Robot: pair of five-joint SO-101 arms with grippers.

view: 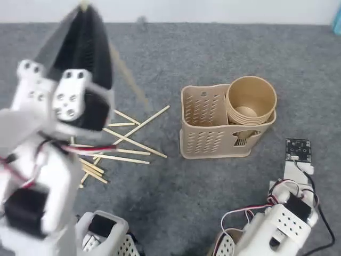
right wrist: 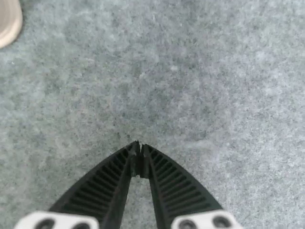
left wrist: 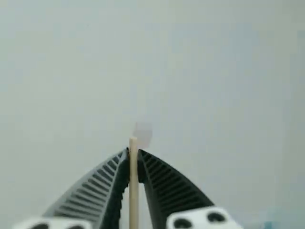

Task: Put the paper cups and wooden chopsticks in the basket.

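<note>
My left gripper (left wrist: pixel 133 155) is raised high off the table and is shut on a wooden chopstick (left wrist: pixel 133 191) that pokes just past its fingertips. In the high view this gripper (view: pixel 85 9) looms at the upper left. Several more chopsticks (view: pixel 120 144) lie scattered on the grey carpet left of the beige basket (view: pixel 205 141). Stacked paper cups (view: pixel 250 98) stand in the basket's right end. Low over bare carpet, my right gripper (right wrist: pixel 138 160) is shut with nothing in it.
The right arm's body (view: pixel 285 221) sits at the front right, in front of the basket. A beige edge (right wrist: pixel 7 21) shows at a corner of the right wrist view. Open carpet lies behind and in front of the basket.
</note>
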